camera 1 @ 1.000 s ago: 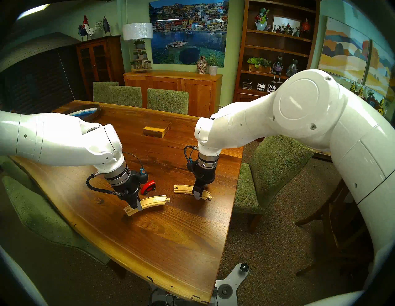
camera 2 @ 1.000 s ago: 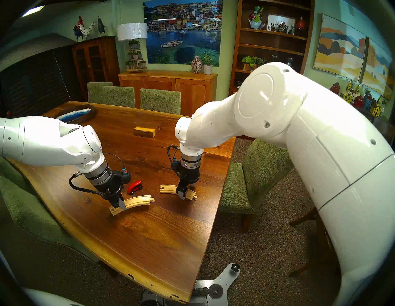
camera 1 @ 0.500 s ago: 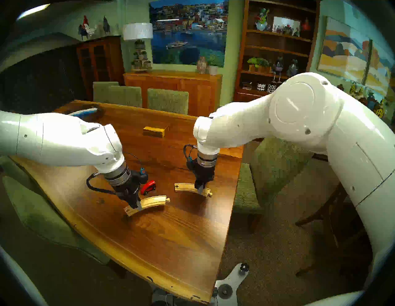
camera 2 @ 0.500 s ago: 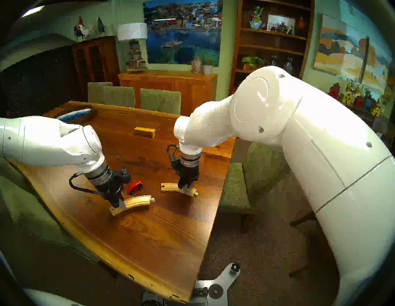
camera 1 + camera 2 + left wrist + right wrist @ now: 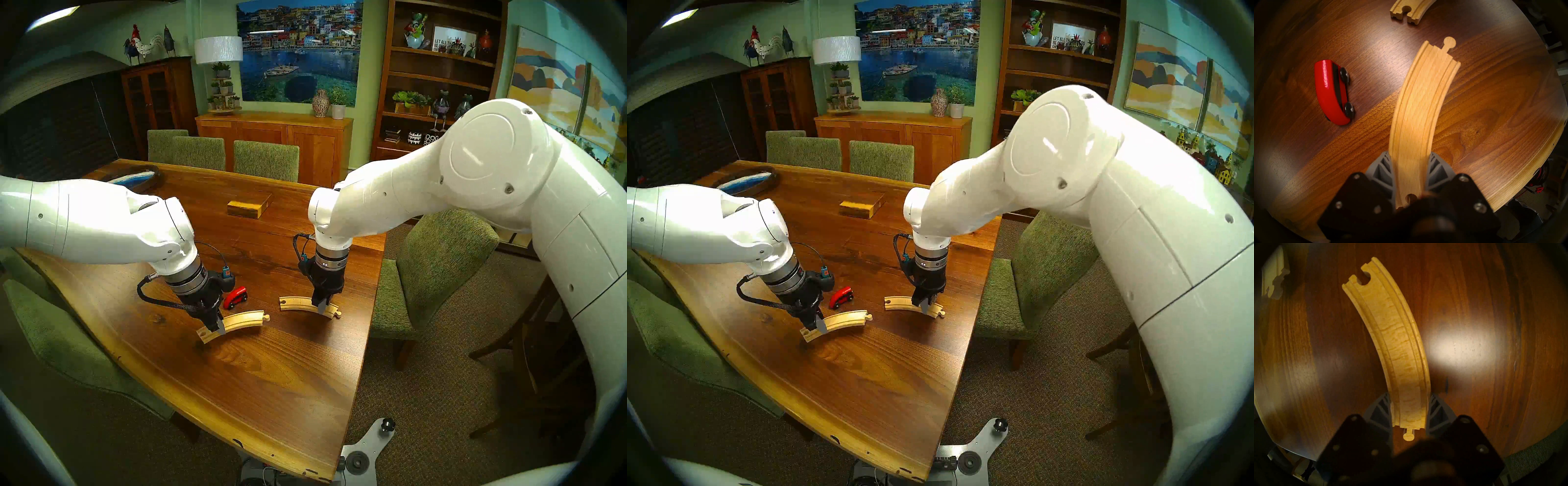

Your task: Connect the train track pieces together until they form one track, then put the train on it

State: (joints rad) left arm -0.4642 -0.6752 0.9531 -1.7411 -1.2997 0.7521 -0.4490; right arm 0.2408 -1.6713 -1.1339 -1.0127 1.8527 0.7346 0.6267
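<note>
Two curved pale-wood track pieces lie apart on the dark wooden table point(image 5: 271, 373). My left gripper point(image 5: 217, 328) point(image 5: 1409, 154) is shut on the left track piece point(image 5: 242, 320) point(image 5: 1420, 101) near its hole end, which hangs a little above the table; its peg points at the other piece. My right gripper point(image 5: 321, 307) point(image 5: 1409, 395) is shut on the right track piece point(image 5: 298, 303) point(image 5: 1396, 338) near its peg end, hole end toward the left piece. The red train point(image 5: 236, 297) point(image 5: 1330, 91) stands on the table just behind the left piece.
A rectangular wooden block point(image 5: 249, 205) lies farther back at mid-table, and a round dish point(image 5: 135, 178) sits at the back left. The table's right edge point(image 5: 373, 305) runs close to the right piece, with a green chair point(image 5: 434, 271) beyond it.
My right gripper's fingers, open around the right track piece a second ago, have closed on it; the piece shifted slightly toward me. The left arm and its piece have not moved.
</note>
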